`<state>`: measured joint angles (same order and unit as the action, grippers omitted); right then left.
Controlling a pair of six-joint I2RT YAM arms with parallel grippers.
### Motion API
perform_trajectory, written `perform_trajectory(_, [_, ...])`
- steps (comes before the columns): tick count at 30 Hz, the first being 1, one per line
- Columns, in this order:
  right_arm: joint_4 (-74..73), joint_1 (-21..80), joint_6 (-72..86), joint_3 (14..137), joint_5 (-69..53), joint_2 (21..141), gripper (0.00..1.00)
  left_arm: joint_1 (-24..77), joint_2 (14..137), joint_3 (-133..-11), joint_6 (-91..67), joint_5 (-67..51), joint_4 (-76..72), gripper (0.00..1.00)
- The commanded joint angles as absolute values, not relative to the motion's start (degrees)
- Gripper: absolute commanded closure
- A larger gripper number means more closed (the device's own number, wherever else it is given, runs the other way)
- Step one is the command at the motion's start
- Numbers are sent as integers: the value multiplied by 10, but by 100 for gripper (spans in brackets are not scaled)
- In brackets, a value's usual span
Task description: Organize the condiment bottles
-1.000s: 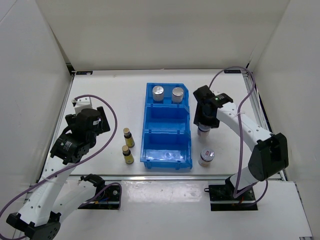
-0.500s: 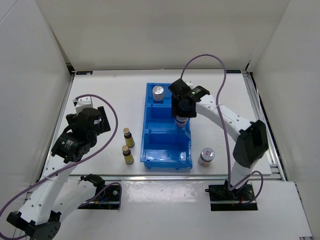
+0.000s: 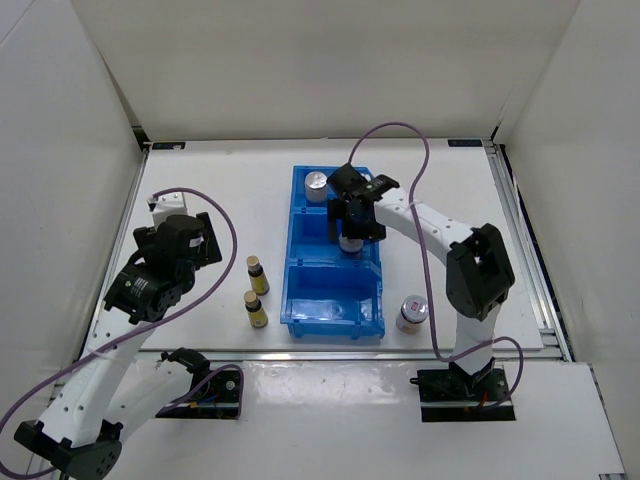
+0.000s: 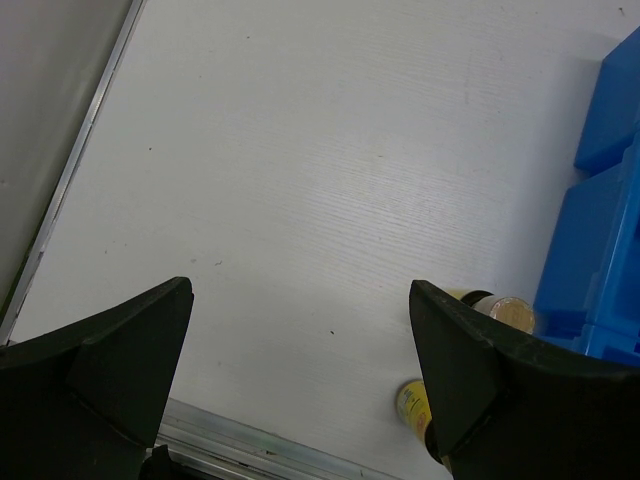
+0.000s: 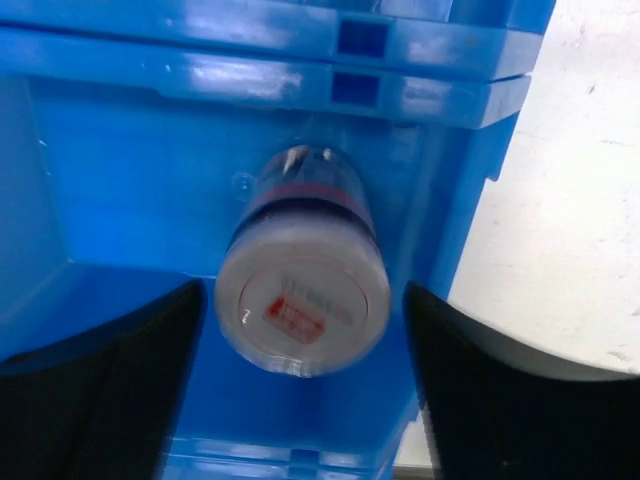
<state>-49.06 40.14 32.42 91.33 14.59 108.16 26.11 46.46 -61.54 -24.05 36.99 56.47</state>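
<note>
Jaws of the right gripper (image 3: pixel 349 235) stand parted around a red-marked jar (image 5: pixel 302 300) in the blue bin's (image 3: pixel 330 263) middle compartment, the left gripper (image 4: pixel 300 290) gaping wide.

The left arm (image 3: pixel 90 390) is folded, with its wrist raised. The left gripper (image 4: pixel 300 340) looks down, and its two dark fingers (image 4: pixel 110 350) are spread as wide as they go, holding nothing. The right arm (image 3: pixel 478 270) is bent at the elbow and reaches forward and inward. The right gripper (image 5: pixel 300 345) points down with its fingers (image 5: pixel 480 400) apart. A jar (image 5: pixel 302 300) stands between them, with a thin gap on each side.
</note>
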Motion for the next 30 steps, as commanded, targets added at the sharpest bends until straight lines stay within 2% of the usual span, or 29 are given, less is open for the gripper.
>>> perform_trajectory(1, [-461, 399, 313, 950, 156, 1035, 0, 264, 468, -616, -244, 368, 555, 0])
perform_trajectory(6, [-560, 399, 319, 1014, 244, 982, 0, 264, 462, -616, -244, 368, 555, 0])
perform_trajectory(9, [-593, 399, 341, 986, 283, 910, 0, 264, 457, -616, -244, 368, 555, 0])
perform_trajectory(11, [-610, 385, 419, 941, 314, 862, 0, 264, 452, -616, -244, 368, 555, 0])
perform_trajectory(12, [-610, 375, 437, 875, 306, 807, 0, 264, 452, -616, -244, 368, 555, 0])
perform_trajectory(18, [-549, 342, 470, 642, 212, 592, 0, 264, 446, -616, -244, 368, 555, 0])
perform_trajectory(19, [-548, 342, 470, 621, 205, 575, 2, 264, 446, -616, -244, 368, 555, 0])
perform_trajectory(20, [-548, 342, 479, 590, 200, 557, 10, 264, 452, -616, -244, 368, 555, 0])
perform_trajectory(22, [-570, 342, 486, 582, 192, 557, 15, 264, 452, -616, -244, 368, 555, 0])
perform_trajectory(30, [-584, 342, 519, 535, 135, 628, 15, 264, 457, -616, -244, 363, 555, 0])
